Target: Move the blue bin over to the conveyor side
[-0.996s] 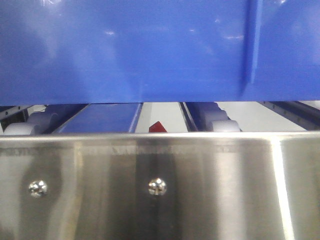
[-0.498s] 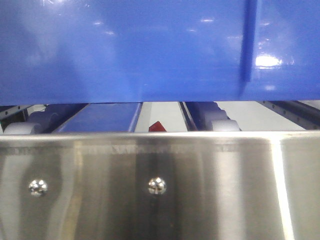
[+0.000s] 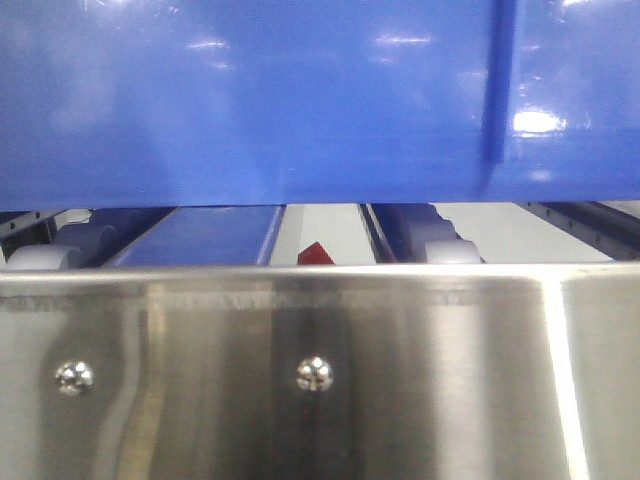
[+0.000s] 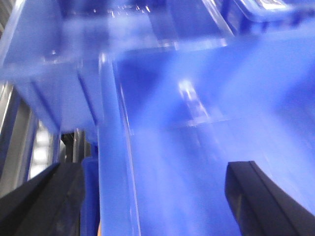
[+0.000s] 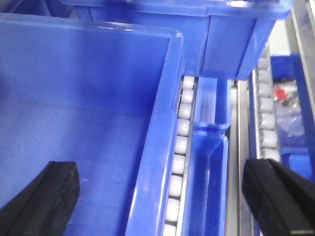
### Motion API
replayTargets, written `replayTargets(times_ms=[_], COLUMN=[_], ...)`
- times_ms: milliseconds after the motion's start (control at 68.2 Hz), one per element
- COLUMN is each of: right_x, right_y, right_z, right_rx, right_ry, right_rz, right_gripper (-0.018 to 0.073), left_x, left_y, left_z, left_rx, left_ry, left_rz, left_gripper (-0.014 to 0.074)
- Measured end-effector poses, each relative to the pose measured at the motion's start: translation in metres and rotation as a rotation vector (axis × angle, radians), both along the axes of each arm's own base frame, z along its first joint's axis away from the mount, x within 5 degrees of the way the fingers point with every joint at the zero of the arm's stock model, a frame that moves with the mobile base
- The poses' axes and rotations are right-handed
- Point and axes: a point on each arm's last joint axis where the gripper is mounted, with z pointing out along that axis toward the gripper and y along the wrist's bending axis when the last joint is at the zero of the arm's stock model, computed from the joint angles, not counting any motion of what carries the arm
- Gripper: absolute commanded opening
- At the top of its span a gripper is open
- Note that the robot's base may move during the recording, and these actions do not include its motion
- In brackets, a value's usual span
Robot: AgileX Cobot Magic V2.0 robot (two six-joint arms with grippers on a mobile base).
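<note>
The blue bin (image 3: 250,100) fills the top of the front view, its lower edge just above the conveyor's rollers (image 3: 445,250) and blue centre strip (image 3: 205,235), behind the steel end plate (image 3: 420,370). In the left wrist view my left gripper (image 4: 155,201) is open, its black fingers (image 4: 42,201) on either side of the bin's rim (image 4: 115,172); the view is blurred. In the right wrist view my right gripper (image 5: 162,201) is open and straddles the bin's right rim (image 5: 157,147), one finger (image 5: 44,196) inside the bin, the other outside over the rail. Rollers (image 5: 179,142) run beside that wall.
A second blue bin (image 5: 197,29) stands right behind the first on the track. A lower blue tray (image 5: 209,162) lies beside the rollers. A small red object (image 3: 313,253) lies beyond the end plate, and also shows in the right wrist view (image 5: 281,93).
The bin's wall has shifted slightly to the left in the front view and its reflections have moved. The conveyor and end plate have not moved.
</note>
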Motion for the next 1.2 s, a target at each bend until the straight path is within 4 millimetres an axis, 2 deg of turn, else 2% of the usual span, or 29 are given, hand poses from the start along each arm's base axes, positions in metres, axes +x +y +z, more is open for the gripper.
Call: replayTargets(times_ms=[293,469,586,821,1070,1201], right_x=[0.022,0.034,0.041,0.052,0.054,0.054], right_y=[0.015,0.018,0.020,0.022,0.023,0.023], right_z=[-0.024,-0.047,-0.055,-0.066,-0.068,-0.068], right_rx=[-0.004,-0.021,-0.028,-0.036,-0.036,-0.036], right_ry=[0.099,0.180,0.209,0.244,0.251,0.251], right_rz=[0.033,0.023,0.019,0.019,0.017,0.017], right_gripper=[0.0558,0.0558,0.0558,0.0558,0.0558,0.0558], left_x=[0.036,0.045,0.048,0.057,0.067,0.068], left_y=[-0.001,-0.002,-0.002,-0.003,-0.002,0.007], left_z=[-0.025,-0.032,-0.035,-0.042,-0.057,-0.064], left_rx=[0.029,0.034,0.035,0.042,0.063,0.062], left_ry=[0.101,0.126,0.135,0.161,0.206,0.229], left_rz=[0.016,0.019,0.019,0.020,0.027,0.057], left_gripper=[0.0486,0.0486,0.0486,0.0486,0.0486,0.0486])
